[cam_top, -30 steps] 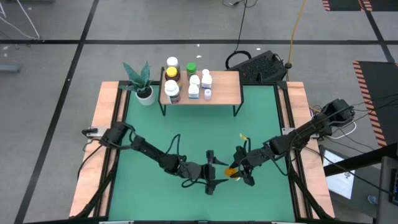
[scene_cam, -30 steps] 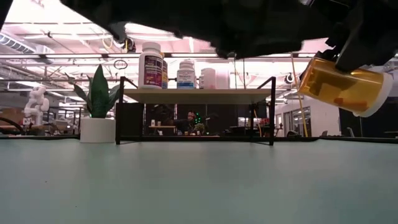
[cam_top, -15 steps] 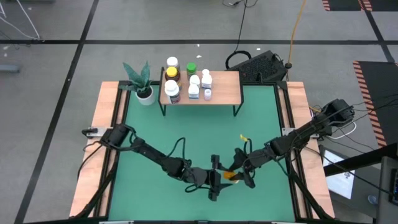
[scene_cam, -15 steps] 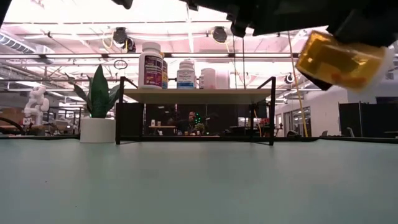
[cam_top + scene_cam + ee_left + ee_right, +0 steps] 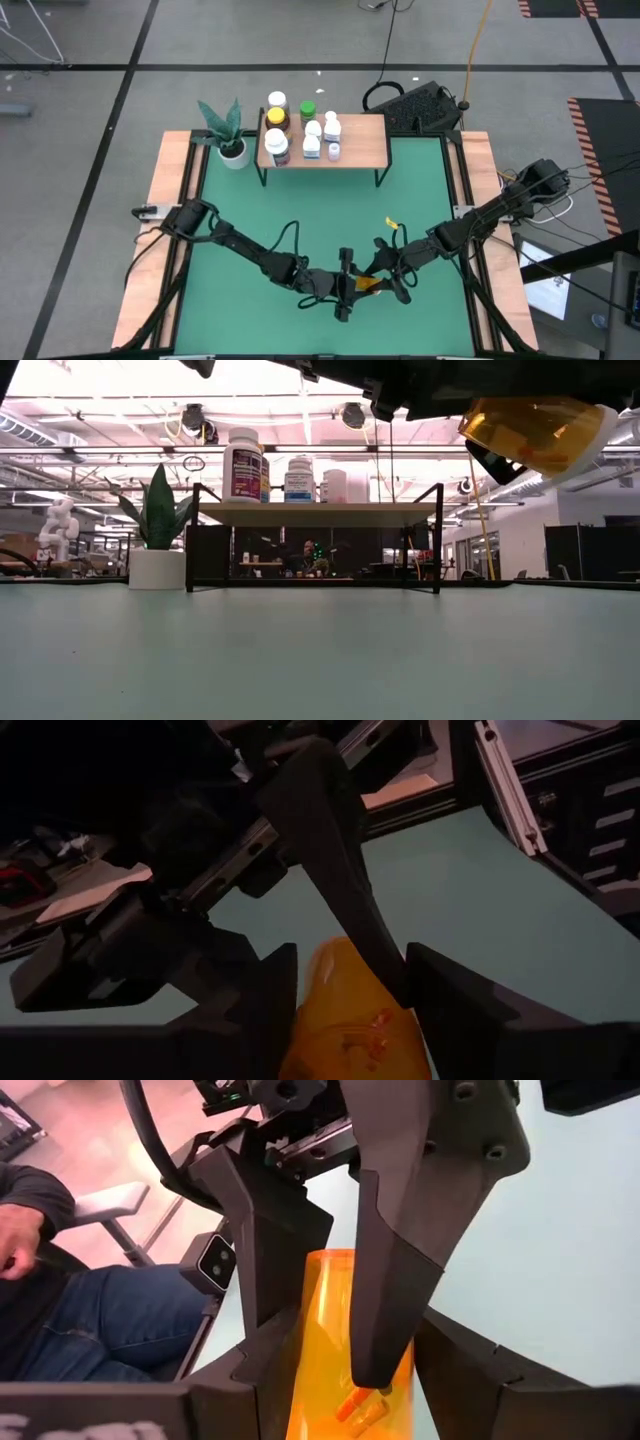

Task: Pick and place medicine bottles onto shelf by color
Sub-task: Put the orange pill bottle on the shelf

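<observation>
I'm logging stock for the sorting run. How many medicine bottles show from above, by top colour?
White-topped bottles: 5
Yellow-capped bottle: 1
Green bottle: 1
Orange bottle: 1
Total: 8

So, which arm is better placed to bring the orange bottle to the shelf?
Probably the right. The right gripper grips the orange bottle in the air, and the bare end of the shelf is on its side. The left gripper has its fingers around the bottle too.
</observation>
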